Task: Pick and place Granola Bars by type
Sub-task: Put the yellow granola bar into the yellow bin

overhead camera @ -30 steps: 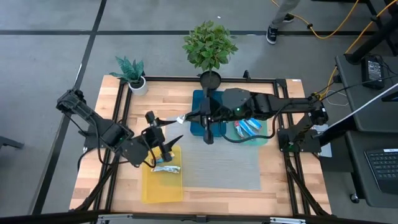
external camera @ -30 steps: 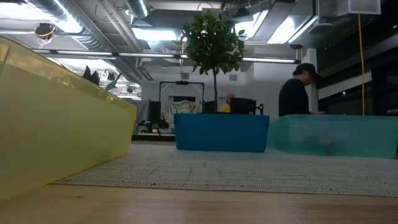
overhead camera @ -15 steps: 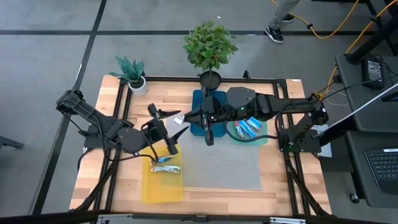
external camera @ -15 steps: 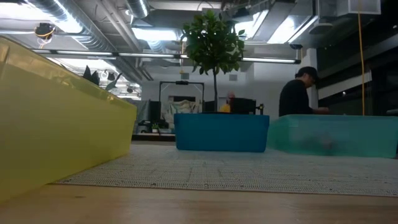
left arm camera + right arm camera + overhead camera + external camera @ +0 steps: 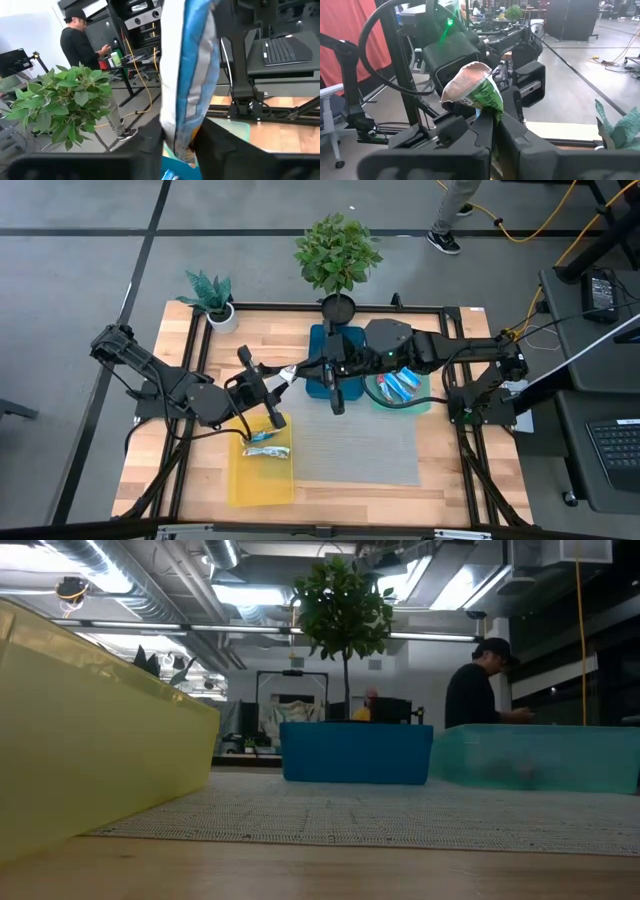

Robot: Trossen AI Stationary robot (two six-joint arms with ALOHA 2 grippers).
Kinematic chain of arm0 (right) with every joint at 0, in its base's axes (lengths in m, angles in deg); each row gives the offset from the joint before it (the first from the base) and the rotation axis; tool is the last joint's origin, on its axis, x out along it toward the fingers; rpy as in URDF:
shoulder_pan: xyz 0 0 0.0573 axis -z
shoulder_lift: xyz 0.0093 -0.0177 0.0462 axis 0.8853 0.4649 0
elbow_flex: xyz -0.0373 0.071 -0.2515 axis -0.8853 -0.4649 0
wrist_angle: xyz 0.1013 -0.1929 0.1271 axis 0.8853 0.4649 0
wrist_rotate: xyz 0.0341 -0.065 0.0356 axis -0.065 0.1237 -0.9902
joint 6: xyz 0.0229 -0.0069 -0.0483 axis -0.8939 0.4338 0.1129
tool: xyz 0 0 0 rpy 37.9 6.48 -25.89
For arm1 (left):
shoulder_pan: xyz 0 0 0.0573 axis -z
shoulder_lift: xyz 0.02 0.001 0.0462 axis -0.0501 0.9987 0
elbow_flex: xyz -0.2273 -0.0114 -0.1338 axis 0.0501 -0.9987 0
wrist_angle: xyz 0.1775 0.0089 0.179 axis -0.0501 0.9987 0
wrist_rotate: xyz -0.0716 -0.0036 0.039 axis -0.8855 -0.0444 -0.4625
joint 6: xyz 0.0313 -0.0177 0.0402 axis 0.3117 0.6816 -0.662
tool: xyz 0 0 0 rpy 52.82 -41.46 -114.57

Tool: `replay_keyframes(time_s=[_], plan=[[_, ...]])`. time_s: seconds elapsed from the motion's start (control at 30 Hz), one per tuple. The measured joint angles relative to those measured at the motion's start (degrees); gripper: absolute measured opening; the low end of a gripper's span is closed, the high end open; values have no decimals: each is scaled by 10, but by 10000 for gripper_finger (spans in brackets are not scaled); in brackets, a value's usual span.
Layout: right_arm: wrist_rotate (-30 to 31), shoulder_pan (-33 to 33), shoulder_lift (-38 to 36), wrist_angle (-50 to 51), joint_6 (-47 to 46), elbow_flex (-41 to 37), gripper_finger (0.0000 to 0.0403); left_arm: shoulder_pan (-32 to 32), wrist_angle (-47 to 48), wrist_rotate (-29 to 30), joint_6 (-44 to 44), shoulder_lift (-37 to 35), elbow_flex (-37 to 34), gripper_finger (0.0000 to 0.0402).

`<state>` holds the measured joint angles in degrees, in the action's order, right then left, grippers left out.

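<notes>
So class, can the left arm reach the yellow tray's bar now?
Probably not yet: left end effector and right end effector both clamp a held bar; the tray bar lies uncovered nearby.

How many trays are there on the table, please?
3: the yellow tray on the left, the blue tray in the middle near the tall plant, and the teal tray right beside it. None seems hidden.

Right gripper jaws pinch a green-and-white granola bar; left gripper faces it.
</notes>
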<state>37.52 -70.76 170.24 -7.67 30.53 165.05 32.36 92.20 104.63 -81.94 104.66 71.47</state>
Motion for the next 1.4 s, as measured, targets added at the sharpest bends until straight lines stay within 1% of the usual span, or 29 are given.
replay_keyframes(time_s=[0.1, 0.17, 0.23, 0.3, 0.4, 0.53, 0.63, 0.7, 0.77, 0.83, 0.9, 1.0, 1.07, 1.13, 1.2, 1.33, 1.4], plan=[[-1, 0, 0, 1, -2, 0, 18, 0, 0, 0, 4, 0, 0, 48], [-14, 0, 0, 2, -1, 0, 18, 0, 0, -1, 6, 0, 0, 27], [-32, 1, 0, 3, 1, 0, 19, 0, 0, -4, 8, 0, 0, 18], [-49, 1, 0, 4, 2, 0, 25, 0, -1, -12, 9, 0, 0, 18], [-74, 1, 0, 6, 29, 0, 50, 0, -4, -17, 9, 0, 0, 24], [-74, 0, -5, 29, 61, 0, 115, 2, -4, -15, 9, 0, 0, 21], [-34, 0, -17, 77, 78, 0, 176, 11, -21, -12, 2, -1, 1, 15], [16, 2, -29, 123, 78, 0, 215, 22, -21, -4, -7, -1, 6, 15], [61, 5, -45, 187, 79, 0, 249, 37, -21, 18, -15, -1, 12, 16], [110, 5, -63, 253, 74, 0, 274, 59, -16, 41, -16, -2, 18, 17], [157, 5, -81, 321, 57, 0, 288, 89, -5, 65, -16, -2, 21, 17], [207, 4, -110, 407, 18, 0, 290, 146, 11, 117, -15, -2, 23, 16], [234, 4, -131, 447, -5, 0, 283, 181, 21, 167, -1, -2, 23, 16], [262, 4, -151, 470, -22, 0, 272, 211, 35, 220, 28, -4, 23, 16], [285, 4, -171, 476, -32, 0, 261, 228, 49, 247, 63, -8, 23, 16], [303, 4, -202, 474, -33, 0, 239, 232, 76, 240, 121, -12, 22, 16], [305, 4, -211, 473, -31, 0, 230, 222, 101, 214, 164, -12, 15, 16]])
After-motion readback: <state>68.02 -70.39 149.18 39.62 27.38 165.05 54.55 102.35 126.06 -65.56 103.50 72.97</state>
